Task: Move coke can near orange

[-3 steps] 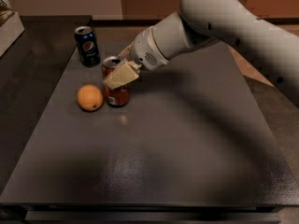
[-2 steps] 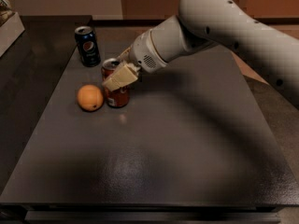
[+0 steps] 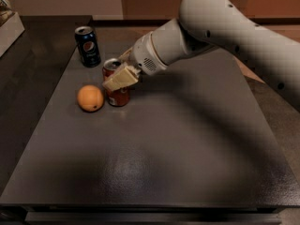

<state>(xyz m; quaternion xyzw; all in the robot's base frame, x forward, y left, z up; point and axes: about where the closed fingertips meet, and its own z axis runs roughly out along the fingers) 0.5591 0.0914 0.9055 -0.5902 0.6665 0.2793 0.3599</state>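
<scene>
- Three things sit on the dark table (image 3: 187,163), all in its far left part.
- Orange (image 3: 90,98): leftmost, resting on the table just beside the coke can.
- Pepsi can (image 3: 87,46): upright behind the orange, apart from both; I cannot tell whether its top is opened.
- Coke can (image 3: 118,96): upright, just right of the orange.
- Gripper (image 3: 115,71): at the coke can's upper half, opening, one cream finger (image 3: 121,78) across its front.
- White arm (image 3: 225,27): reaches in from the upper right.

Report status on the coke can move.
Gripper at coke can. Can upright, close beside orange. Pepsi can farther back, not in the way.
</scene>
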